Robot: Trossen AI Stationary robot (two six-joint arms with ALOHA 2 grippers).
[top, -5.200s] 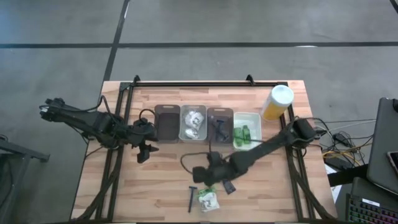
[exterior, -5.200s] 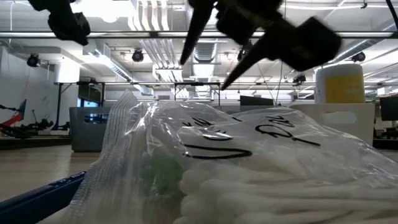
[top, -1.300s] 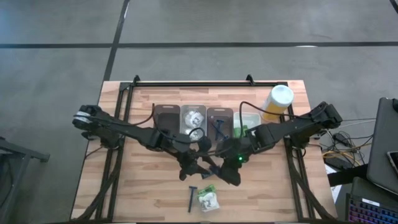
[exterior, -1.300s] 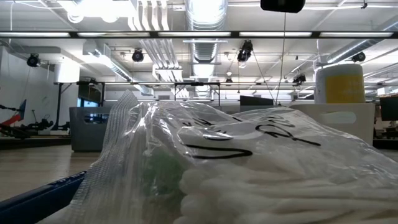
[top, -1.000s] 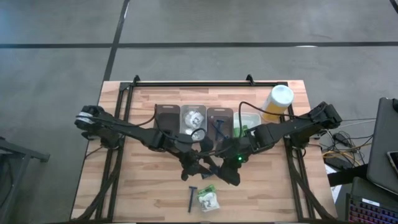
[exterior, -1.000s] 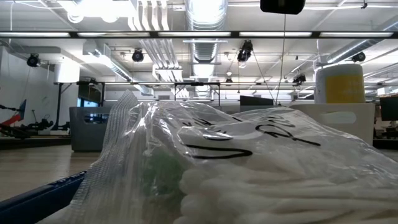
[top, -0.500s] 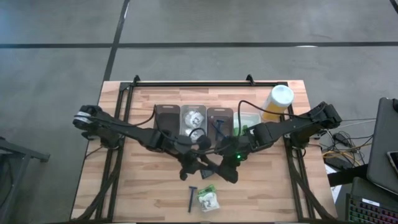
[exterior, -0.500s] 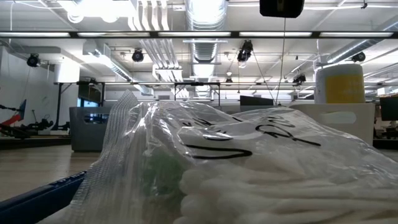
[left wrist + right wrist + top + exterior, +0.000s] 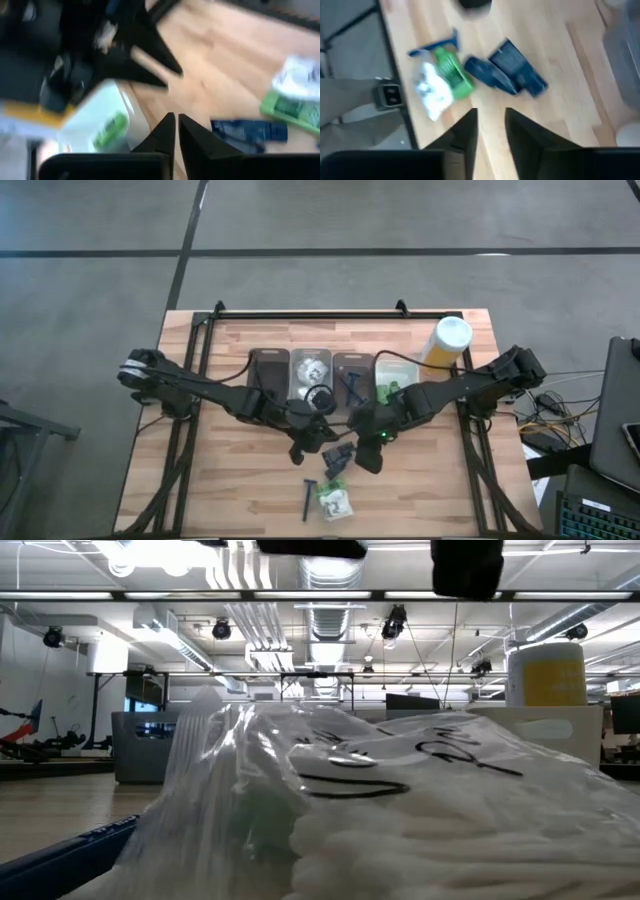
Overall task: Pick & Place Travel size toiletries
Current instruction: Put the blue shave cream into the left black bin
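Both arms are hovering over the table's (image 9: 240,500) middle, the left gripper (image 9: 173,131) nearly closed and empty, the right gripper (image 9: 490,125) slightly parted and empty, above the dark blue pieces (image 9: 507,70) lying there.

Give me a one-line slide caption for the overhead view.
Both arms meet mid-table, left tool and right tool over a dark blue piece, trays behind, razor and packet in front.
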